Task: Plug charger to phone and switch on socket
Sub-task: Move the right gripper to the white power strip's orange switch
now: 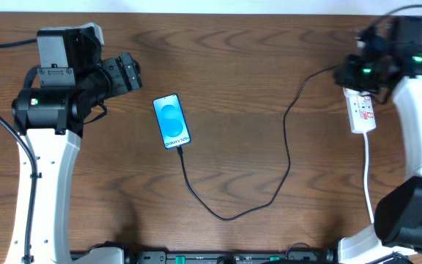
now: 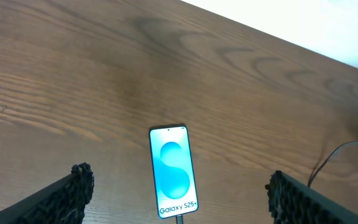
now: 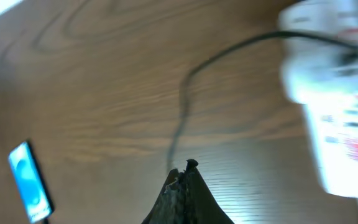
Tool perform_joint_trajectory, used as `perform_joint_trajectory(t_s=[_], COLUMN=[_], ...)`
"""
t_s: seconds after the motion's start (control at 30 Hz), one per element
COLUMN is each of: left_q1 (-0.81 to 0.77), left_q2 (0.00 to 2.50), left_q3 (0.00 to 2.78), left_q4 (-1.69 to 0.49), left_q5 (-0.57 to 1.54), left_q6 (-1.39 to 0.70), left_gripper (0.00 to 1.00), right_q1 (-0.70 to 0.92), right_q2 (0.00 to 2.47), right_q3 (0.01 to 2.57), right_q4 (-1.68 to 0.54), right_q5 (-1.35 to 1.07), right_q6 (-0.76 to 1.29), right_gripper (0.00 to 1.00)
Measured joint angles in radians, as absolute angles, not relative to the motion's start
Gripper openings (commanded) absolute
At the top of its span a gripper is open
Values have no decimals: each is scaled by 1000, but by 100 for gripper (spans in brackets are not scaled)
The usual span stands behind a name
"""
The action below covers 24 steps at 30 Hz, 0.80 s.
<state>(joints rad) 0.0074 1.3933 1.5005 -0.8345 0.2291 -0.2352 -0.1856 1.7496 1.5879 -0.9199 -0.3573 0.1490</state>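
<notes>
The phone lies flat left of centre with its blue screen lit. It also shows in the left wrist view and the right wrist view. The black charger cable runs from the phone's lower end, loops across the table and reaches the white socket at the right. Its tip sits in the phone's bottom edge. My left gripper is open, above and left of the phone, holding nothing. My right gripper is shut and empty, just left of the blurred socket.
The socket's thick white cord runs toward the front edge beside my right arm. The table's far edge meets a white wall. Both arm bases stand at the front corners.
</notes>
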Motion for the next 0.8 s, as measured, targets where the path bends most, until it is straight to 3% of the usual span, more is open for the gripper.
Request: perform_joint_trajectory(t_s=[0.4,0.8], left_q1=[7,7], left_q2=[1393,1393], left_q3=[1501,1501], left_q4=[-834,-834], left_q5=[229,229], left_q6=[-235,-235], left_gripper=[92,93], right_q1=[-458,-495], right_q2=[1803,1968], right_q3=[1588,1588], right_q4=[-918,-829], right_q5=[-340,-337], right_q6=[152,92], right_gripper=[1,1])
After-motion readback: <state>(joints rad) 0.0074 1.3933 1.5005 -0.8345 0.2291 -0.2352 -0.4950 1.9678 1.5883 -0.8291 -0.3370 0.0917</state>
